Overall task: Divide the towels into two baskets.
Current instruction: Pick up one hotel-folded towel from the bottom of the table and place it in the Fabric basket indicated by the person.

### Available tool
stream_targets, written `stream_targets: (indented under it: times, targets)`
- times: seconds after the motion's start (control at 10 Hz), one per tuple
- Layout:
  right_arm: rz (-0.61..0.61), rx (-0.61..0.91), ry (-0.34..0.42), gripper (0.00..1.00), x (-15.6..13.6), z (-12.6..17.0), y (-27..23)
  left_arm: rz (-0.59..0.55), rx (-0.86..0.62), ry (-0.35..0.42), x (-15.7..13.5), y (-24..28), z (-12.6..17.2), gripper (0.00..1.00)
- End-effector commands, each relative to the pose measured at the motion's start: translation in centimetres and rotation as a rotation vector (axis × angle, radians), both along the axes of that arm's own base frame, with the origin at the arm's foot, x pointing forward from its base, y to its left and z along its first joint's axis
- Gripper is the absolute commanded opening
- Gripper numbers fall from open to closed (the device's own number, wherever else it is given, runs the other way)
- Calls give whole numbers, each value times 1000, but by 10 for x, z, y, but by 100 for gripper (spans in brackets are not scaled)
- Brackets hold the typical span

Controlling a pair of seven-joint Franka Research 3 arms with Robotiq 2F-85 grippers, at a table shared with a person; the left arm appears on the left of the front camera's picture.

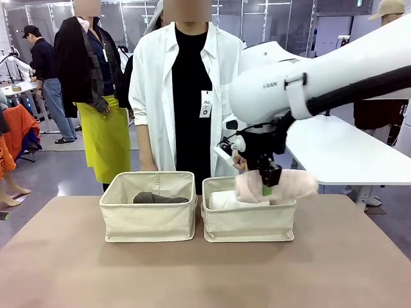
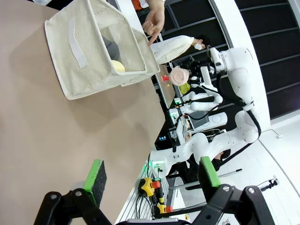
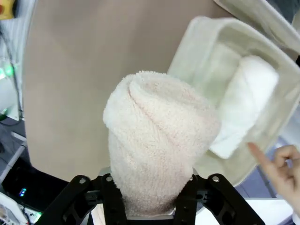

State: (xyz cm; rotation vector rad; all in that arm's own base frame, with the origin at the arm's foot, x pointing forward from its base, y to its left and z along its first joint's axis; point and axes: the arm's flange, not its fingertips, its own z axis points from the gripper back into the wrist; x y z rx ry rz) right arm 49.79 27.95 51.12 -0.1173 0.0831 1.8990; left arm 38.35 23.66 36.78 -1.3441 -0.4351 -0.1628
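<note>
Right gripper (image 1: 268, 181) clamping pale pink towel (image 1: 282, 186) above right basket (image 1: 248, 226) holding white towel (image 1: 225, 201), left gripper (image 2: 152, 176) spread wide

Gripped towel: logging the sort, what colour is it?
Pale pink towel, clearest in the right wrist view.

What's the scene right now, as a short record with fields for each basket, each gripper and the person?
left basket: dark grey towel inside
right basket: white towel inside
right gripper: shut on the pale pink towel, held above the right basket
left gripper: open, holding nothing, over bare table
person: standing behind the baskets, one hand pointing at the right basket
</note>
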Motion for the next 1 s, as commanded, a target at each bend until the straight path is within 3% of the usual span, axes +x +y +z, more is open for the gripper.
stream_targets:
  times: [0.0, 0.1, 0.3, 0.5, 0.8, 0.9]
  targets:
    - [-40, 19, -7, 37, 29, 0, 24, -3, 8, -11, -4, 1, 4, 100]
    - [-41, 14, 19, 37, 43, -6, 37, -3, 8, -11, -4, 1, 4, 100]
    - [-63, -23, -16, 37, 70, -22, 57, -3, 8, -11, -4, 1, 4, 100]
    - [-44, 37, -15, 37, 86, -46, 61, -3, 8, -11, -4, 1, 4, 100]
    - [-72, 8, -15, 87, 90, -64, 60, -3, 8, -11, -4, 1, 4, 100]
    - [-73, -1, -7, 98, 89, -66, 59, -3, 8, -11, -4, 1, 4, 100]
